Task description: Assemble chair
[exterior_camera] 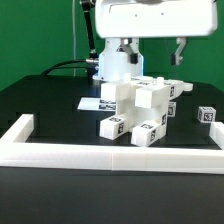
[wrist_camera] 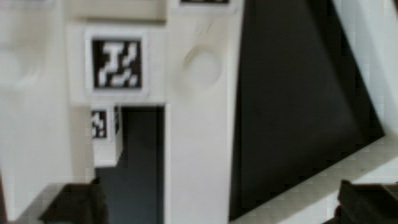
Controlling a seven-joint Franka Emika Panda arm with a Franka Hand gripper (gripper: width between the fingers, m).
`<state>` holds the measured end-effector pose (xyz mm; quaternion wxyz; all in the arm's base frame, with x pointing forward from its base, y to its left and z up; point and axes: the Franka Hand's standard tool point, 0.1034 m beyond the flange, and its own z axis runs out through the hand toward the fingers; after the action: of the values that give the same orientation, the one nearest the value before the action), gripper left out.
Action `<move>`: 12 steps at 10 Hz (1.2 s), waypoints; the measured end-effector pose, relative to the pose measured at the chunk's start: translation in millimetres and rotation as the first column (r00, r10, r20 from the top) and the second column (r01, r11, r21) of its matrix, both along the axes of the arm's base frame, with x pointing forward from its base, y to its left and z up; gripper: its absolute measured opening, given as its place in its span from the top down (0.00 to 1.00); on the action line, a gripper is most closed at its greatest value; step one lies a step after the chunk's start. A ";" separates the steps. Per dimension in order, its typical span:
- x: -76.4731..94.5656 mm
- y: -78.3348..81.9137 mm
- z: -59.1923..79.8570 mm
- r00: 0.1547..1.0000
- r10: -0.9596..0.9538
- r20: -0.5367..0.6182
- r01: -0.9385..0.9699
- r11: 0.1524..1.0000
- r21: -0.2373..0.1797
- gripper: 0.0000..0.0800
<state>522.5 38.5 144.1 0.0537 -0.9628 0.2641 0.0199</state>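
The chair parts point(exterior_camera: 140, 108) lie in a cluster at the middle of the table: white blocky pieces with black-and-white tags, some stacked against each other. One small tagged piece point(exterior_camera: 207, 115) lies apart at the exterior view's right. My gripper point(exterior_camera: 180, 50) hangs above the right end of the cluster. In the wrist view the gripper point(wrist_camera: 222, 208) is open, its dark fingertips point(wrist_camera: 80, 205) wide apart. A white bar point(wrist_camera: 196, 140) lies below the gap between them and a tagged white part point(wrist_camera: 118, 62) lies beyond it. Neither fingertip touches them.
A long low white border wall point(exterior_camera: 110, 156) runs along the front and turns back at the left point(exterior_camera: 20, 130). The marker board point(exterior_camera: 92, 103) lies flat behind the cluster on the left. The robot's base point(exterior_camera: 115, 62) stands at the back.
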 end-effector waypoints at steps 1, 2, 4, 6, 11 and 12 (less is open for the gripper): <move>-11.5 13.8 -2.6 0.999 -0.036 0.001 0.036 0.999 0.000 0.19; -20.8 25.7 -5.1 0.999 -0.034 0.002 0.034 0.999 -0.001 0.19; -18.3 21.5 -5.6 1.000 -0.027 0.003 0.027 1.000 -0.003 0.19; -19.0 22.2 -6.3 1.000 -0.025 0.001 0.025 1.000 -0.003 0.19; -70.2 63.6 -20.5 0.971 -0.238 -0.028 0.238 0.971 -0.003 0.19; -72.8 72.5 -24.0 0.963 -0.267 -0.032 0.267 0.964 -0.008 0.19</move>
<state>449.7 111.1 120.0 0.0497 -0.9181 0.3923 0.0277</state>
